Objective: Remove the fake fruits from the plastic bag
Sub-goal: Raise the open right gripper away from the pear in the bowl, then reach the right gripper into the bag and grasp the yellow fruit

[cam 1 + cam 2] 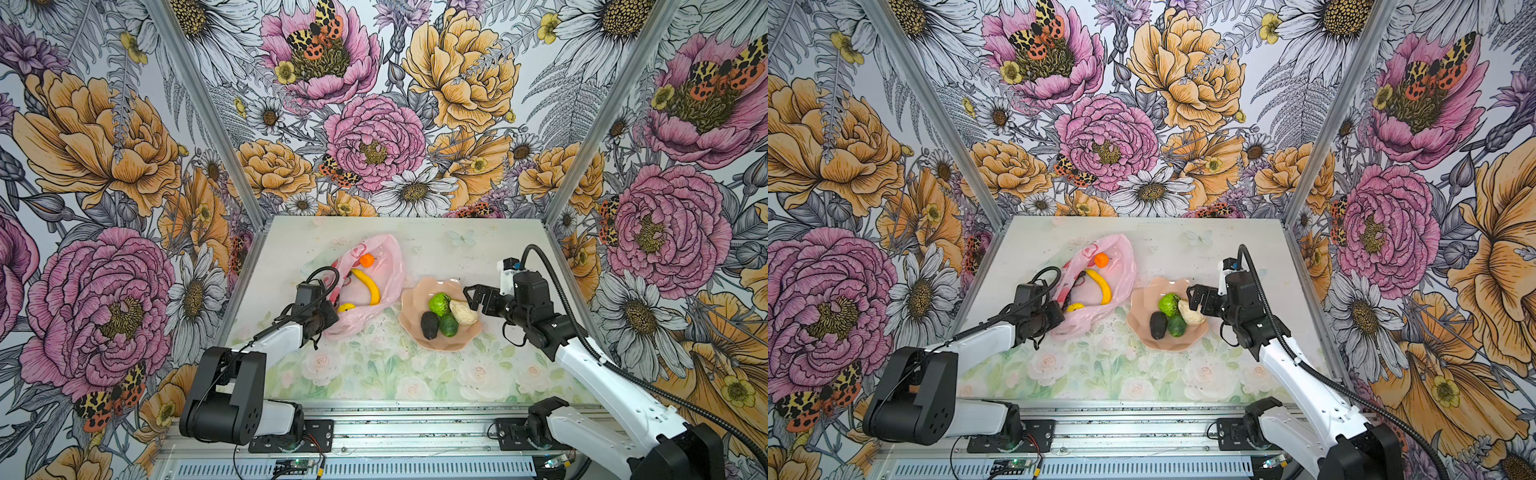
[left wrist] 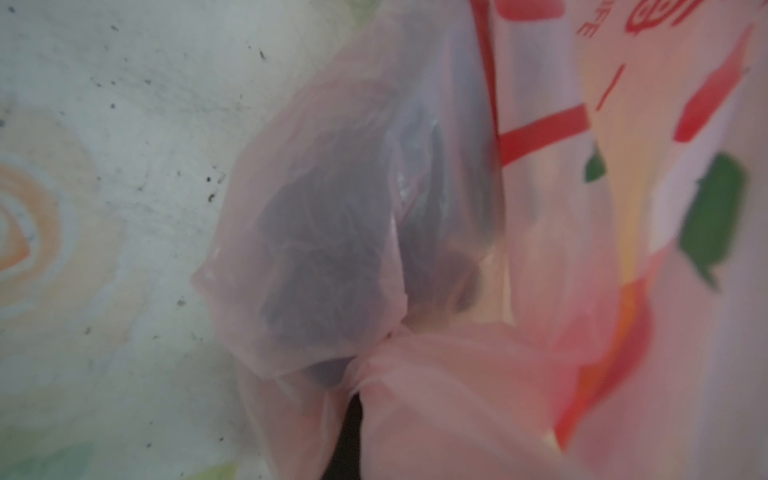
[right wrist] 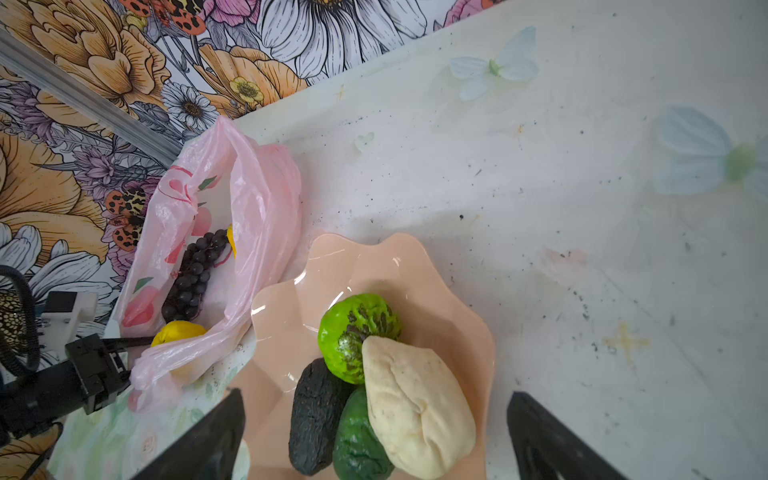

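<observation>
**A:** Where is the plastic bag [image 1: 390, 257]?

**B:** It lies on the table [image 1: 415, 374], left of centre and towards the far side, crumpled, with its mouth gaping upward. Its right side comes up against the left rim of the peach bowl [image 1: 413, 291].

**A:** What is in it?

**B:** An orange [image 1: 367, 260] sits at the far end and a banana [image 1: 370, 286] curves through the middle. A lemon [image 1: 346, 308] sits at the near end. In the right wrist view a black grape bunch [image 3: 195, 270] runs along the bag's left side.

**A:** And the left gripper [image 3: 133, 361]?

**B:** It is closed on the bag's near-left edge. The pink film bunches up at its jaws, and the left wrist view shows little but crinkled plastic.

**A:** The right gripper [image 1: 469, 299]?

**B:** Its jaws are spread wide and hold nothing. It hangs over the right rim of the bowl, well above the fruit there.

**A:** What is in the bowl?

**B:** Four pieces, packed together and touching. A bright green lime [image 1: 439, 304] is on the far side and a dark green lime [image 1: 449, 325] on the near side. An avocado [image 1: 429, 325] is at the near left, and the cream-white knobbly piece [image 1: 463, 312] is on the right, directly beneath the open jaws
</observation>
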